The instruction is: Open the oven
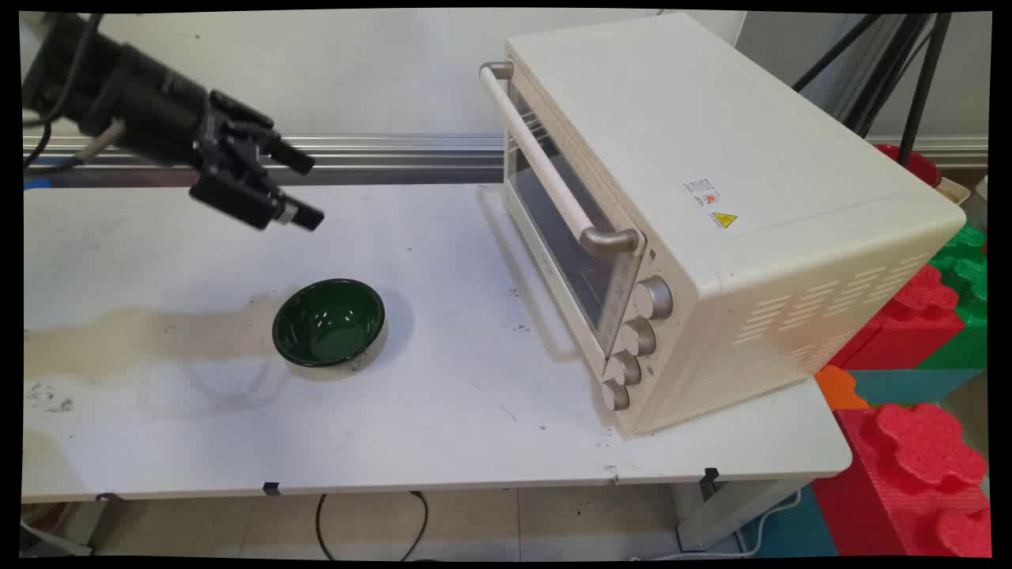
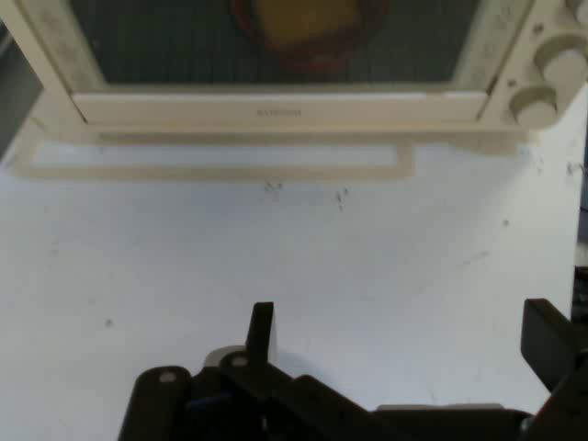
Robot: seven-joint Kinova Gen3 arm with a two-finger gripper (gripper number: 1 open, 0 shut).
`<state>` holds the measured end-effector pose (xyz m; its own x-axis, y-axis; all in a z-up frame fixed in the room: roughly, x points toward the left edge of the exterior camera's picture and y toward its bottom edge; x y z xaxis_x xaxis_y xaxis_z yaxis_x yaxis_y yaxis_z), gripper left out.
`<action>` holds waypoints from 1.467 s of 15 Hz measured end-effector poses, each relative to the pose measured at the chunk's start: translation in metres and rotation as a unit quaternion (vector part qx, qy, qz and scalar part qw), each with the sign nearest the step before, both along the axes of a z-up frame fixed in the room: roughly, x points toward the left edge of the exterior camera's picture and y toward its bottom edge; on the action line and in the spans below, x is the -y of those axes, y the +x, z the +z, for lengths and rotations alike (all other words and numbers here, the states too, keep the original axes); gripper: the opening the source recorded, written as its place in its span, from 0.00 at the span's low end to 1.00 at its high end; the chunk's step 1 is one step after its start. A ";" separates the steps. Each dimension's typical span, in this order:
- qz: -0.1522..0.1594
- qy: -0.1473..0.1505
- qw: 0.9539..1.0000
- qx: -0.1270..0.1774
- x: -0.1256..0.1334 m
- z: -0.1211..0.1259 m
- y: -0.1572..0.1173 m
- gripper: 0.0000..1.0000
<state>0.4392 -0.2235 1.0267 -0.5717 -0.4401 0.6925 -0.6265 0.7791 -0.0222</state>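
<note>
We see the black two-finger gripper (image 1: 304, 190) raised above the white table (image 1: 443, 395), fingers spread wide and empty, facing the cream toaster oven with glass door (image 1: 711, 205). The door is closed; through the glass a yellowish item shows on a dark dish (image 2: 308, 32). A dark green round bowl (image 1: 329, 322) sits below the gripper, apart from it.

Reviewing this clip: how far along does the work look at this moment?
Nothing looks done yet: the cream toaster oven has its glass door shut, and something yellow shows behind the glass. The black two-finger gripper, jaws open and empty, hangs above the table facing the oven. The dark green bowl sits untouched and empty.
</note>
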 end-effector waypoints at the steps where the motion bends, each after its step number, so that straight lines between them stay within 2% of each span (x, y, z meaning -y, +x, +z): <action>1: 0.001 -0.003 1.000 -0.001 0.004 0.006 -0.002 1.00; 7: 0.003 -0.013 1.000 -0.011 0.032 0.034 -0.020 1.00; 14: 0.011 -0.019 1.000 -0.021 0.069 0.061 -0.055 1.00; 22: 0.011 -0.018 0.999 -0.026 0.106 0.073 -0.093 1.00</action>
